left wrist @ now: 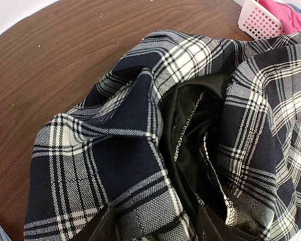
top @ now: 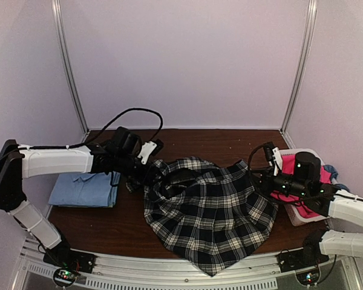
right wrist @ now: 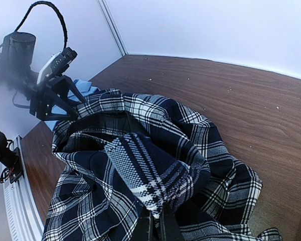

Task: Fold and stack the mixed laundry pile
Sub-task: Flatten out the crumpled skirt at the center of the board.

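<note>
Plaid shirt [top: 212,217]: rumpled, hem past the near edge of the table [top: 242,142].
Left gripper [left wrist: 155,221]: fingers apart and mostly cut off, straddling the plaid shirt's collar folds.
Right gripper [right wrist: 158,223]: pinched on its right fold.
Blue shirt [top: 85,188]: folded, left of it.
Pink trousers [top: 311,175], basket [top: 299,217]: right of it, partly hidden by the arm.

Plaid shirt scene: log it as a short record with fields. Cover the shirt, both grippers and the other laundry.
plaid shirt: crumpled mid-table, one corner over the near edge
left gripper: open, astride the shirt's bunched left edge
right gripper: shut on a fold at the shirt's right edge
blue shirt: folded flat, left of the plaid shirt
basket: at the table's right side, holds pink trousers
folding: plaid shirt not yet folded
</note>
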